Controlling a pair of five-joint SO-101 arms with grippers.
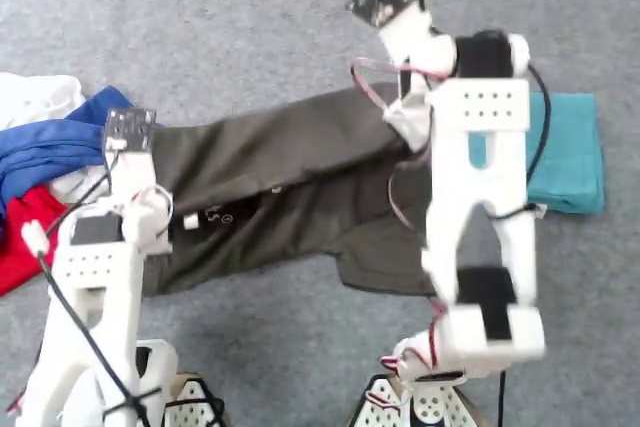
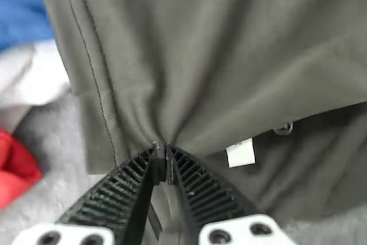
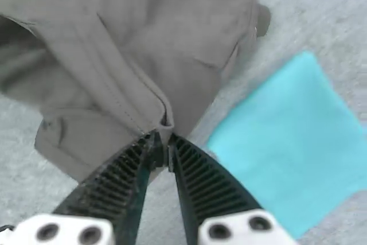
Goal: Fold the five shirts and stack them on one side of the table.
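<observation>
Step in hand: folding olive shirt [image 1: 270, 182], spread across table centre.
Left gripper [image 2: 165, 152] clamped on its 9 o'clock edge, right gripper [image 3: 166, 139] clamped on its 3 o'clock edge.
Folded teal shirt [image 1: 570, 152] at 3 o'clock, unfolded pile [image 1: 50, 152] at 9 o'clock.
Next, likely: lay both ends down, keep cloth taut.

"Where's the olive shirt [image 1: 270, 182]?"

"Stretched across the middle of the table [image 1: 250, 37], creased and partly doubled over itself. My left claw [image 2: 166, 156] pinches a gathered fold near one end, and my right claw [image 3: 166, 142] grips a hem at the other."

"And the others?"

"The teal shirt [image 1: 570, 152] lies folded flat, a neat rectangle near the olive's right end. The blue shirt [image 1: 50, 147], white shirt [image 1: 35, 97] and red shirt [image 1: 15, 247] lie bunched in a heap at its left end."
</observation>
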